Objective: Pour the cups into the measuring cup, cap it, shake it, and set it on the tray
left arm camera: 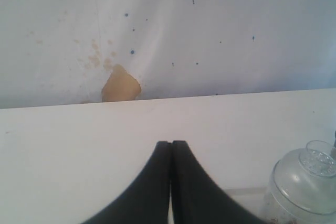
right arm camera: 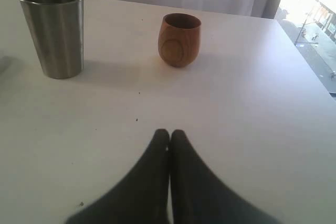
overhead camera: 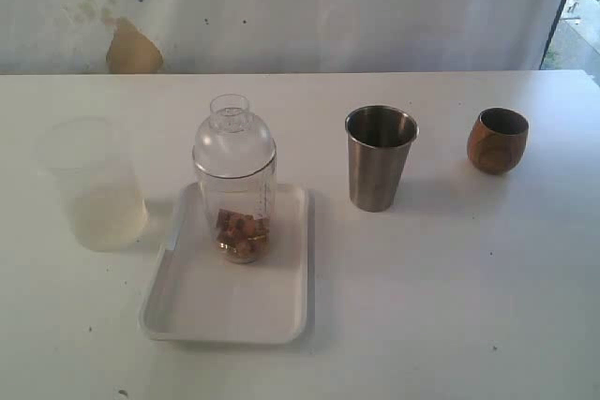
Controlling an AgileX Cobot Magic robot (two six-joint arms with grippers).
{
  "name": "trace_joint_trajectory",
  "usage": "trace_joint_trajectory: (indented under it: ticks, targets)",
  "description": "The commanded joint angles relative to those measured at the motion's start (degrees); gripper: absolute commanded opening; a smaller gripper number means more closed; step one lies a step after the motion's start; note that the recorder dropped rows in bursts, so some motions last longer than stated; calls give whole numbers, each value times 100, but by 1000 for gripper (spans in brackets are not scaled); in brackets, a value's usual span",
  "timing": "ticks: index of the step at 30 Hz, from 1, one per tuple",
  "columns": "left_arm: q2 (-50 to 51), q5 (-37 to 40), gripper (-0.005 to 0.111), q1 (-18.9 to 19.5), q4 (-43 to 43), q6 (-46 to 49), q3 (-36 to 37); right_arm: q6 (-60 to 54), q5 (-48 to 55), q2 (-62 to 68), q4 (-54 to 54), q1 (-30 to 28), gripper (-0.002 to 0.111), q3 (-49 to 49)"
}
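At the left of the exterior view stands a frosted container (overhead camera: pixel 94 185), off the tray and not yours to handle. Just right of it, the measuring cup (overhead camera: pixel 234 196) stands upright on the far end of the white tray (overhead camera: pixel 187 316). Its domed cap (overhead camera: pixel 232 133) is on and brown pieces (overhead camera: pixel 242 231) lie at its bottom.

Expect the measuring cup to be light, stiff and smooth, likely slippery plastic. If you must take it again, close on the straight wall below the cap seam, not on the dome, which may pop off.

Right of the tray the steel tumbler (overhead camera: pixel 380 156) stands upright on the table (overhead camera: pixel 450 306). Farther right, near the frame edge, is the wooden cup (overhead camera: pixel 497 140). I cannot tell whether either is empty.

Your left gripper (left arm camera: pixel 171 182) has its fingers pressed together on nothing, above bare table, with the measuring cup at the lower right of its view. Your right gripper (right arm camera: pixel 169 177) is likewise closed and empty, well back from the tumbler and the wooden cup.

The task looks finished or nearly so.
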Motion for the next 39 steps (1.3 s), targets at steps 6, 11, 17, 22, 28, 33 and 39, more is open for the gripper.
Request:
trace_joint_trajectory:
  ticks: [6, 11, 17, 22, 28, 33, 39]
  targets:
    - [-30, 33, 1, -31, -48, 4, -30, -19, 1, -25, 0, -36, 0, 30]
    - [-30, 33, 1, -30, -102, 4, -30, -19, 1, -25, 0, -36, 0, 30]
    - [-254, 43, 1, -30, -876, 4, -30, -19, 1, -25, 0, -36, 0, 30]
    - [-569, 43, 1, -30, -1438, 306, -30, -19, 1, -25, 0, -36, 0, 30]
    - [-1336, -983, 1, 70, -2523, 2341, 855, -19, 1, -25, 0, -36, 0, 30]
    - [-2365, -2558, 1, 881, -2995, 2897, 2399, -19, 1, -25, 0, -36, 0, 30]
    - [-3507, -2876, 1, 1768, -2995, 2886, 3642, -29, 1, -25, 0, -36, 0, 30]
